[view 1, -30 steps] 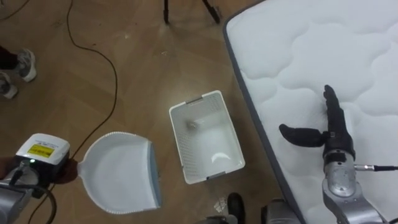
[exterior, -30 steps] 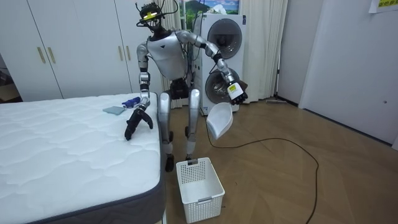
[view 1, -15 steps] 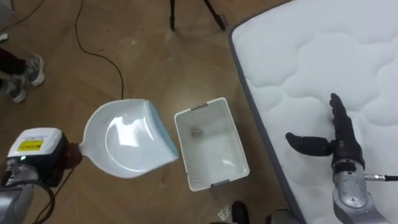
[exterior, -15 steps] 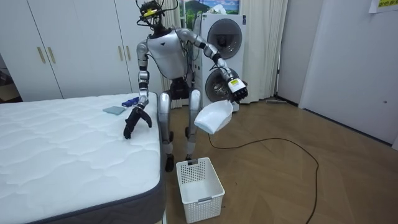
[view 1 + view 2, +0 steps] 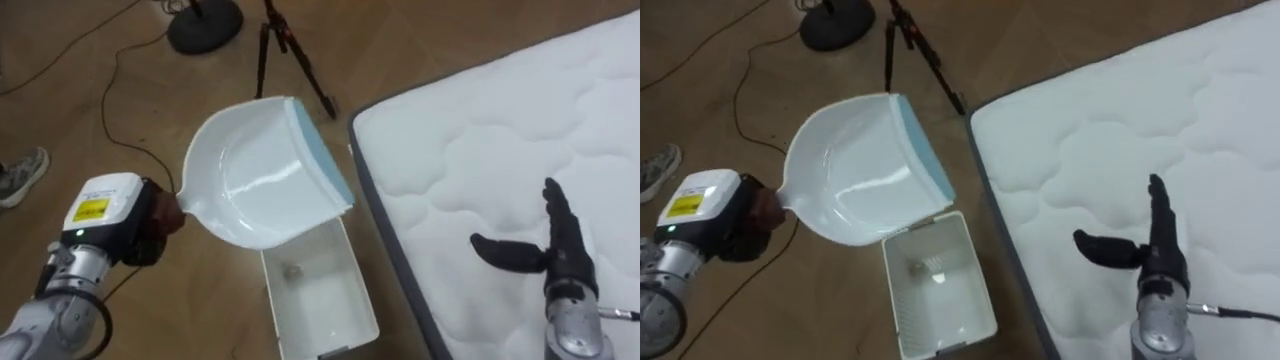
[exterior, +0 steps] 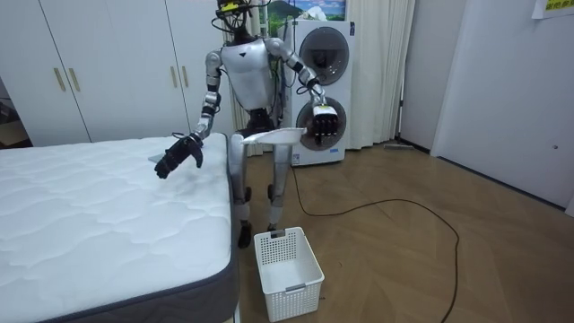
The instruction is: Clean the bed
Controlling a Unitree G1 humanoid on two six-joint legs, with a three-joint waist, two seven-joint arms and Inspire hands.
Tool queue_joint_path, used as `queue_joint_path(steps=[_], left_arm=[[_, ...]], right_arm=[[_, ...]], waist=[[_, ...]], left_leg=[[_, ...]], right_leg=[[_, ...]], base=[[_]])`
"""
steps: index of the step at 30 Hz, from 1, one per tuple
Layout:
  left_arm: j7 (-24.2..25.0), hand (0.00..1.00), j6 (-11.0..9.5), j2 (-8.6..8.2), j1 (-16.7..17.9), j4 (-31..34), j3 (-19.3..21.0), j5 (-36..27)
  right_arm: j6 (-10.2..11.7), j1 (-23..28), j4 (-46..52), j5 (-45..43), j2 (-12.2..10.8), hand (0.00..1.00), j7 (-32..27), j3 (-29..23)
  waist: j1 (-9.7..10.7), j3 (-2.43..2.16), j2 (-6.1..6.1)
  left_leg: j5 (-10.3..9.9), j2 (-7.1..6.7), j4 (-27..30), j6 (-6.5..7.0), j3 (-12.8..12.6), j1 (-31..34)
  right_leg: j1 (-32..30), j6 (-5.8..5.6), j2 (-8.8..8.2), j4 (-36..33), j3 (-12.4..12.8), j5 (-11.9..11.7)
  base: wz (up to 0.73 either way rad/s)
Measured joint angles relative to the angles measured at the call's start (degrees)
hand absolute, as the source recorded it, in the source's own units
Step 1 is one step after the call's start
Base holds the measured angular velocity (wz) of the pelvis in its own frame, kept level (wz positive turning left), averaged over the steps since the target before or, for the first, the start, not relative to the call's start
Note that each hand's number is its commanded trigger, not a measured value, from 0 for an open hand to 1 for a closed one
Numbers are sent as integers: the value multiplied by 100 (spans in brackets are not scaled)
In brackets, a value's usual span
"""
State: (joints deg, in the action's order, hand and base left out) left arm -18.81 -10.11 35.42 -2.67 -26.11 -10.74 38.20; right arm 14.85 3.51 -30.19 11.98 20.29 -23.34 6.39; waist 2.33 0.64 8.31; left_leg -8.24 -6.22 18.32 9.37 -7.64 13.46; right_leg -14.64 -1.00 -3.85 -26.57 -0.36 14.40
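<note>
My left hand (image 5: 145, 222), at the left above the wooden floor (image 5: 90, 90), is clenched round the handle of the dustpan (image 5: 262, 172). The dustpan is smooth white plastic, a rounded scoop with a pale blue lip, held about level. Its lip overhangs the far end of the basket (image 5: 330, 310), a white rectangular tub with perforated walls standing on the floor just beside the bed (image 5: 470, 150). A small pale scrap (image 5: 292, 268) lies inside the basket. The mattress is white, quilted in puffy lobes, with a grey edge band. My right hand (image 5: 552, 258) is raised above it, near its edge, with fingers straight and thumb spread, grasping nothing
</note>
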Motion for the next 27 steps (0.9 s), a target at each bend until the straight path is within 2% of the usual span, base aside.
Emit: queue_joint_path(steps=[3,5,6,7,8,10,11,13,14,16,17,18,19,21,22,23,24,25,26,27], left_arm=[[-34,100,7,-90,97,220,163,7],[-78,100,-44,-119,285,523,202,-35],[-80,100,-64,-141,303,568,203,-56],[-82,100,-77,-243,312,633,205,-51],[-81,100,-81,-372,313,679,205,-54],[-79,100,-109,-524,320,700,204,-55],[-68,100,-105,-558,358,725,204,-55],[-55,100,-86,-582,513,828,205,-50],[-47,100,-87,-640,597,846,204,-46],[-44,100,-63,-808,707,845,216,-56],[-23,100,-65,-912,752,845,215,-61],[-14,100,-69,-949,761,845,214,-61],[-11,100,-79,-986,781,848,215,-48],[-11,100,-84,-1013,840,849,264,-52],[-13,100,-83,-1050,921,853,325,-63],[-12,100,-69,-1105,1017,847,378,-69],[-8,100,-52,-1141,1030,838,379,-54],[7,100,-35,-1234,1019,841,374,-46],[19,100,-33,-1300,1015,841,371,-49],[31,100,-33,-1328,1016,841,370,-48]], right_arm=[[-1,82,64,33,-4,0,25,-46],[1,97,67,214,-19,0,32,-34],[1,107,67,256,-34,0,33,-33],[0,123,67,332,-53,0,41,-22],[0,125,67,361,-64,0,72,-9],[0,131,67,364,-100,0,109,14],[0,147,72,342,-163,0,121,19],[0,267,166,343,-222,0,155,23],[4,323,175,356,-220,0,201,20],[4,374,175,356,-220,0,307,14],[4,410,176,343,-227,0,367,24],[4,424,176,342,-227,0,407,25],[4,456,175,342,-235,0,489,25],[5,444,176,341,-290,0,578,26],[6,406,175,340,-323,0,625,58],[6,392,174,326,-332,0,717,135],[7,416,175,282,-337,0,768,146],[4,494,176,178,-345,0,806,146],[1,547,176,143,-379,0,806,142],[1,555,180,142,-392,0,803,141]], waist=[[-127,-2,-15],[-230,-8,-33],[-230,-12,-42],[-235,-20,-70],[-230,-24,-100],[-198,-26,-171],[-171,-33,-252],[-107,-59,-332],[-95,-58,-332],[-58,-55,-339],[-53,-52,-349],[-54,-51,-355],[-60,-40,-373],[-140,-45,-392],[-297,-38,-400],[-377,-33,-413],[-357,-37,-430],[-205,-52,-455],[-86,-77,-526],[-90,-71,-555]], left_leg=[[-145,116,-17,12,-412,-231],[-277,231,-72,10,-824,-423],[-303,244,-72,13,-904,-462],[-333,257,-89,19,-1038,-526],[-358,272,-108,22,-1155,-585],[-415,335,-98,27,-1357,-661],[-457,377,-75,21,-1468,-705],[-574,480,41,-1,-1640,-754],[-653,576,108,-21,-1747,-821],[-730,653,134,-41,-1932,-950],[-742,663,95,-59,-2019,-1034],[-750,663,86,-73,-2053,-1060],[-758,646,67,-87,-2073,-1115],[-776,578,120,-155,-1911,-1135],[-812,327,183,-328,-1122,-1103],[-836,8,242,-690,-70,-1092],[-845,-81,237,-874,206,-1100],[-858,-91,180,-895,300,-1119],[-829,-51,37,-832,118,-1184],[-808,-35,-47,-794,3,-1239]], right_leg=[[59,15,-53,-34,-220,-46],[73,24,-151,-81,-512,-106],[72,24,-179,-106,-580,-106],[70,21,-207,-136,-609,-108],[66,1,-218,-145,-608,-127],[86,-1,-191,-108,-595,-193],[94,6,-151,-93,-543,-219],[142,10,-63,-44,-481,-257],[240,19,14,66,-471,-332],[340,26,91,171,-408,-405],[372,21,134,207,-302,-439],[371,17,154,210,-246,-453],[362,-4,232,215,-65,-480],[265,5,359,199,375,-540],[169,27,488,154,698,-587],[144,67,603,149,974,-657],[142,100,627,149,998,-701],[148,95,635,169,929,-767],[161,77,630,198,888,-777],[173,98,640,202,887,-790]], base=[[-78],[-97],[-75],[-62],[-60],[-61],[-58],[-58],[-62],[-61],[-57],[-53],[-68],[-104],[-154],[-146],[-83],[-28],[-33],[-73]])
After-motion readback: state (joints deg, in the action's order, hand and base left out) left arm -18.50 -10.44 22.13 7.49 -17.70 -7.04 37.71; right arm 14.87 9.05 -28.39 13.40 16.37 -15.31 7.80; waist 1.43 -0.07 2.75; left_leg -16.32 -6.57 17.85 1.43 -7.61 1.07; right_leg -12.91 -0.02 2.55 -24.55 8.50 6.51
